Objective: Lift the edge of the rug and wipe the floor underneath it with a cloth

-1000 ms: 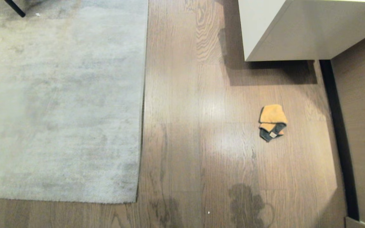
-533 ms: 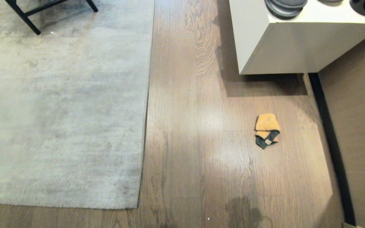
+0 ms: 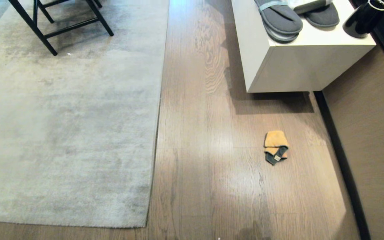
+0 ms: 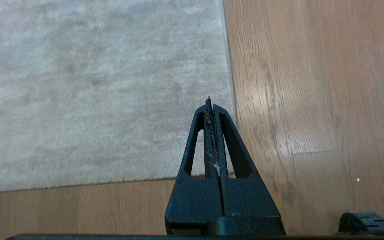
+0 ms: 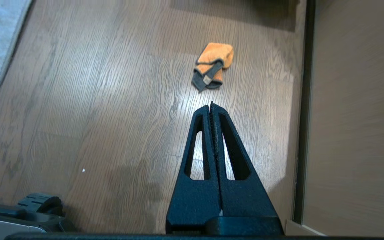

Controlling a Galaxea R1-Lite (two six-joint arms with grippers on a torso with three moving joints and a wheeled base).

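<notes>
Brown wood-plank floor [image 3: 208, 173], pale grey rug [image 3: 65, 133] on the left, its rug edge [image 3: 157, 140] lying flat; a folded orange cloth [image 3: 275, 146] lies well apart, near a white cabinet [image 3: 295, 66]. Left wrist view: the left gripper [image 4: 209, 101], pressed closed and empty, hangs above the rug's corner. Right wrist view: the right gripper [image 5: 211, 106], also closed and empty, points at the cloth just ahead. It should probably spread wide before descending.
</notes>
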